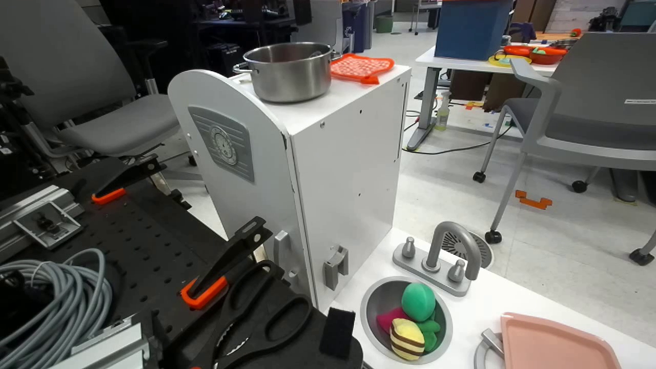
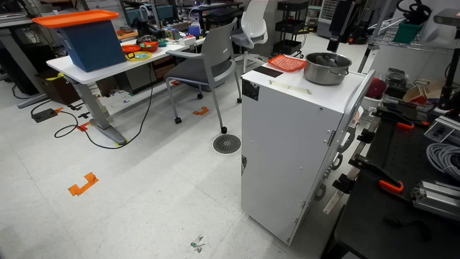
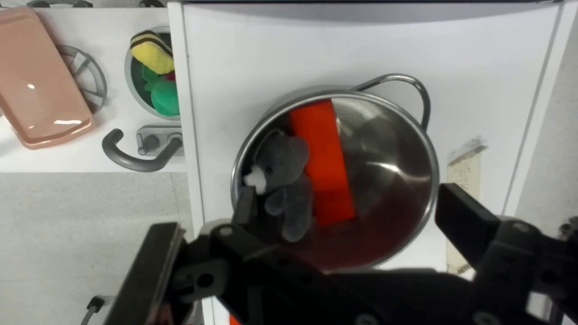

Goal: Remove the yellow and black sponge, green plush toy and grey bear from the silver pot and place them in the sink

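The silver pot (image 1: 292,82) stands on the white cabinet top and shows in all views (image 2: 323,76) (image 3: 388,135). The grey bear (image 3: 282,162) lies in its left part in the wrist view; its top shows in an exterior view (image 2: 329,62). My gripper (image 3: 350,198) is open and empty over the pot. Its left finger overlaps the pot's inside near the bear's white snout; its right finger appears outside the rim. It is raised above the table top. The yellow and black sponge (image 1: 407,338) and green plush toy (image 1: 418,302) lie in the sink (image 1: 380,300).
An orange-red slab (image 3: 323,162) lies in the pot beside the bear. A pink-magenta object (image 1: 390,319) is in the sink. A grey faucet (image 1: 451,241) stands behind the sink. A salmon-pink tray (image 1: 558,343) and an orange-red pot holder (image 1: 361,66) are nearby.
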Robot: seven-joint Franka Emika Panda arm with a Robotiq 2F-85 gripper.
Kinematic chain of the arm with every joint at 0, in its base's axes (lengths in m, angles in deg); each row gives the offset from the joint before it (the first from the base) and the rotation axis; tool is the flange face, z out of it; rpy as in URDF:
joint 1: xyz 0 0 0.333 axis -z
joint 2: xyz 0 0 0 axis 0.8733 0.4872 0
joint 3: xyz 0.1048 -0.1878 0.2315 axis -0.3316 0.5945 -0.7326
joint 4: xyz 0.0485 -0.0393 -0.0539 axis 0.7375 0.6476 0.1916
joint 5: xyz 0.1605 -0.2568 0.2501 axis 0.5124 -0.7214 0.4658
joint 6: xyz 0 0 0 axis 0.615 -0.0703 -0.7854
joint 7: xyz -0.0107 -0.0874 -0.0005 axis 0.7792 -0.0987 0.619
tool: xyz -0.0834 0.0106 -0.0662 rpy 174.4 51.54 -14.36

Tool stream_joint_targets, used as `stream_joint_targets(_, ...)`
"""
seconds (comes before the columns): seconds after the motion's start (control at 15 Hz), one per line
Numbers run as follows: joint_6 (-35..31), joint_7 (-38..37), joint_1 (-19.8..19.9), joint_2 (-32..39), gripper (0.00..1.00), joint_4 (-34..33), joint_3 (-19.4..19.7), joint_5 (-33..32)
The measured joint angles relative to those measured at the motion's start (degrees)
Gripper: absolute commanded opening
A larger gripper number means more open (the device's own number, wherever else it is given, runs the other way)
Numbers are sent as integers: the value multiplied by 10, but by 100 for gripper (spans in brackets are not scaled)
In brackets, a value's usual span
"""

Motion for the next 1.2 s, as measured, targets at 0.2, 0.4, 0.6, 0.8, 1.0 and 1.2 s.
stream_joint_targets(0.2,0,2,-1,11,100,-1,-4,-5)
stream_joint_targets(0.4,0,6,-2,13,100,-3,-7,-5)
stream_joint_targets(0.6,0,9,-2,14,100,-4,-8,-5)
stream_joint_targets(0.8,0,9,-2,14,100,-3,-8,-5)
stream_joint_targets(1.0,0,6,-1,14,100,-3,-7,-5)
stream_joint_targets(1.2,0,-1,1,14,100,-4,-3,-5)
